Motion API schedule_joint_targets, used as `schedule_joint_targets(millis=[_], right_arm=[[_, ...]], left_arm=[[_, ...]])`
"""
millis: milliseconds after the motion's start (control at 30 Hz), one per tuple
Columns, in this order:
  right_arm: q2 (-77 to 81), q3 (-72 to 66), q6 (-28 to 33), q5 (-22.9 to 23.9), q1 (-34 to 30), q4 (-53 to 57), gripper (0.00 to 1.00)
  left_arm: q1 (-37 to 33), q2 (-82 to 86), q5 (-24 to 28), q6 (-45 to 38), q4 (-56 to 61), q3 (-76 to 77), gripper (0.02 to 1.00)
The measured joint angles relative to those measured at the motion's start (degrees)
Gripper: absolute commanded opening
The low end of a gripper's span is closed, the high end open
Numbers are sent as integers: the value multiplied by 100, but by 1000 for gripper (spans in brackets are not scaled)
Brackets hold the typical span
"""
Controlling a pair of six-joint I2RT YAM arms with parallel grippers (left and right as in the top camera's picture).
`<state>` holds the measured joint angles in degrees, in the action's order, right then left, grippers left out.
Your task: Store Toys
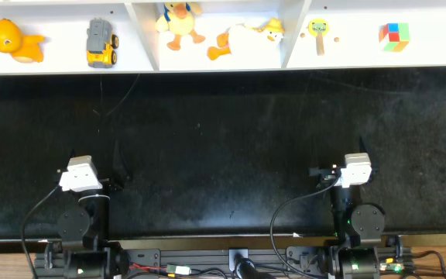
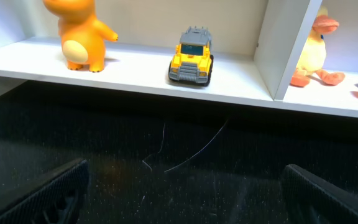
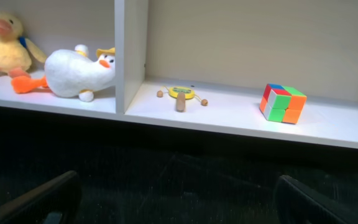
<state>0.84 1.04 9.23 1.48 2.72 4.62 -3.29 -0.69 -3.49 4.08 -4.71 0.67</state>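
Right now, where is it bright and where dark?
Top view: white shelf brightly lit, black mat dark. Left wrist view: yellow truck well lit, shadow under the shelf edge. Right wrist view: colour cube evenly lit.

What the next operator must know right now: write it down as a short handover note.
Left gripper: open, holding nothing, above the black mat, facing the shelf.
Right gripper: open, holding nothing, likewise facing the shelf.
Left compartment: orange toy, yellow truck.
Middle compartment: yellow plush duck, white plush duck.
Right compartment: small wooden toy, colour cube.
Done: all six toys in view are on the shelf.
Left: apparently nothing to store; both arms sit near their bases.
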Motion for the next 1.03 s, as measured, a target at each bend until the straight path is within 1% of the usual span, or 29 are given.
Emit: schedule_joint_targets(millis=[300,1033], right_arm=[[0,0,-2,-4,-186,0,993],[0,0,-2,-4,-188,4,993]], left_arm=[[0,0,0,0,0,0,998],[0,0,0,0,0,0,998]])
